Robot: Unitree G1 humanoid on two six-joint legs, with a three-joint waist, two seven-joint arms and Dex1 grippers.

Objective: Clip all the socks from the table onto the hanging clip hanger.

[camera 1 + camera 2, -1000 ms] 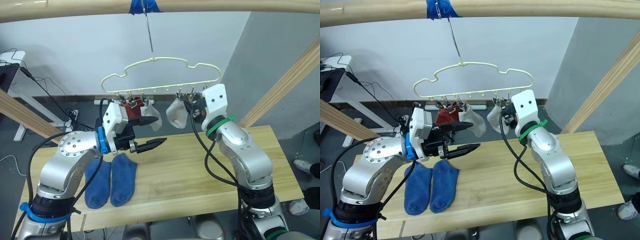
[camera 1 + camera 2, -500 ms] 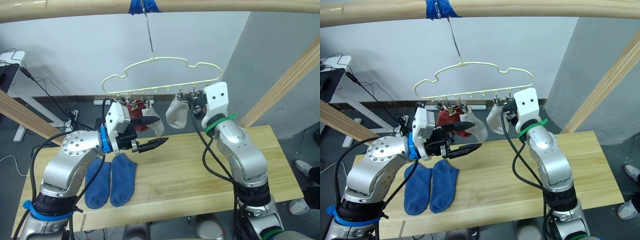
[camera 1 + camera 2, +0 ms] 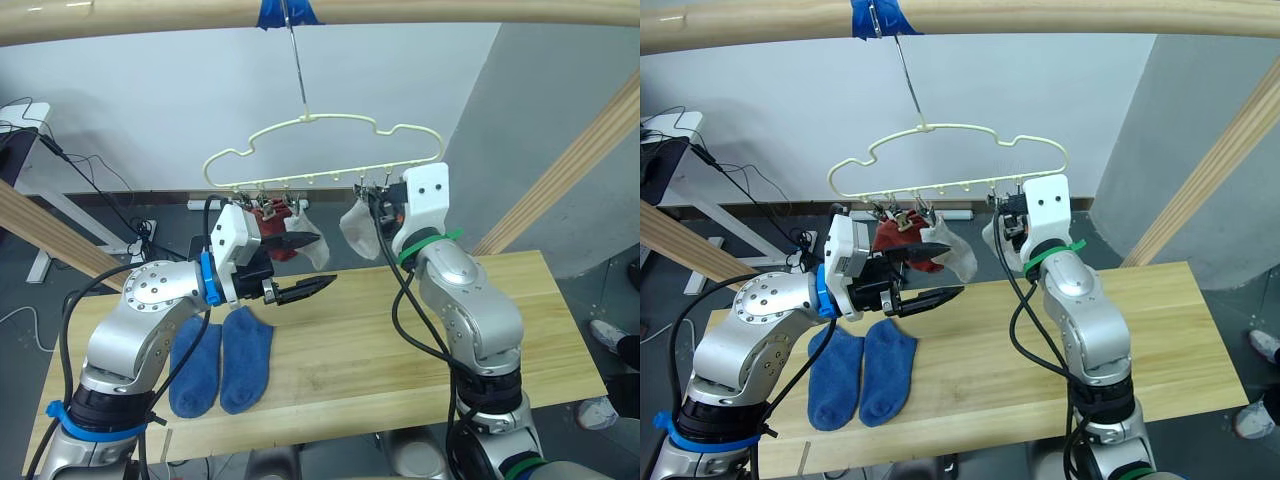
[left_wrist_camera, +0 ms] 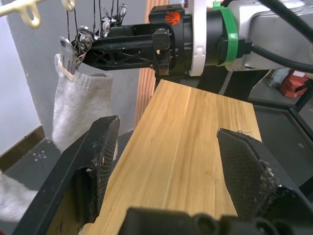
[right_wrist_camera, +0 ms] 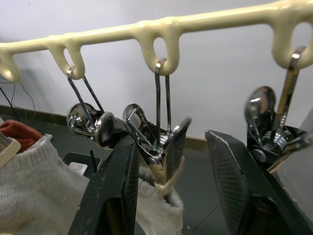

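A round pale wooden pole (image 3: pixel 150 18) runs overhead with blue tape (image 3: pixel 288 12) where the thin metal hook of the pale yellow car-shaped wire clip hanger (image 3: pixel 322 150) hangs. Black cables (image 3: pixel 95 175) trail across the floor behind, and slanted wooden beams frame both sides. Count so far: two royal blue ankle socks (image 3: pixel 222 358) lying side by side on the light plank surface (image 3: pixel 400 345), two light grey socks (image 3: pixel 357 228) and a rust red one (image 3: pixel 270 222) already dangling from clips. The left hand (image 3: pixel 302 267) hovers over the surface, fingers spread wide, empty. The right hand (image 5: pixel 168 161) is up at the metal clips (image 5: pixel 161 142), fingers apart around one.
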